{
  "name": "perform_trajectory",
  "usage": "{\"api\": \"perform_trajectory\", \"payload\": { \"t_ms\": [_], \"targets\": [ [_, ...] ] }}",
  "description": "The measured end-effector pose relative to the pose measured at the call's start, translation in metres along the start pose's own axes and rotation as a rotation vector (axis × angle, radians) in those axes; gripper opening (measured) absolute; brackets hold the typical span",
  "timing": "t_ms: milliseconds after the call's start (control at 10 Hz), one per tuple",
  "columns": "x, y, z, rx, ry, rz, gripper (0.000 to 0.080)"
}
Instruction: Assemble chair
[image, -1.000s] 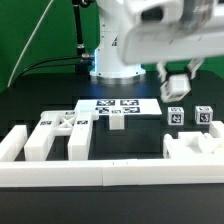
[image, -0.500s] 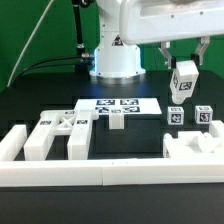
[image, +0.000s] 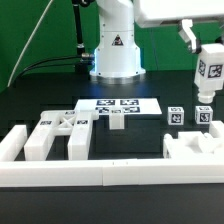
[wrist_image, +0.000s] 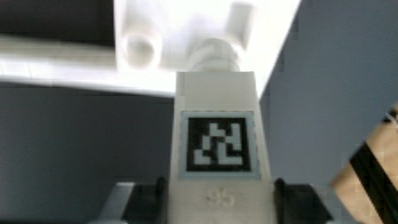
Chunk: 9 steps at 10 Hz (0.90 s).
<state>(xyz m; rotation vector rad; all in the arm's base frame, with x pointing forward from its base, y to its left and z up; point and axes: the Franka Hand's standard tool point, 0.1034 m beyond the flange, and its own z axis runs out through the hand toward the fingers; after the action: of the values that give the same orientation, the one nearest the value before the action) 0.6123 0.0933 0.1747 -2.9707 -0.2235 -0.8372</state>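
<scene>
My gripper is shut on a long white chair piece with a black-and-white tag, holding it in the air at the exterior view's right, above two small tagged blocks. In the wrist view the piece runs straight out from between my fingers, and my gripper clamps its near end. Barred white frames lie at the exterior view's left. Another small white block sits at the front edge of the marker board.
A long low white border rail runs along the front. A blocky white part lies behind it at the exterior view's right. The robot base stands at the back.
My gripper has risen and moved toward the exterior view's right with the tagged piece held in it. The parts on the table have not moved.
</scene>
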Motion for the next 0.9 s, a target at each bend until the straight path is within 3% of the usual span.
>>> {"api": "perform_trajectory", "payload": {
  "t_ms": [100,300,500,900],
  "targets": [
    [-0.007,0.001,0.003,-0.004,0.017,-0.001,0.0282],
    [-0.003,0.001,0.004,-0.003,0.009,-0.001,0.0282],
    [0.012,-0.001,0.021,-0.002,0.022,-0.03,0.0282],
    [0.001,-0.008,0.05,0.003,0.022,-0.035,0.0282]
  ]
}}
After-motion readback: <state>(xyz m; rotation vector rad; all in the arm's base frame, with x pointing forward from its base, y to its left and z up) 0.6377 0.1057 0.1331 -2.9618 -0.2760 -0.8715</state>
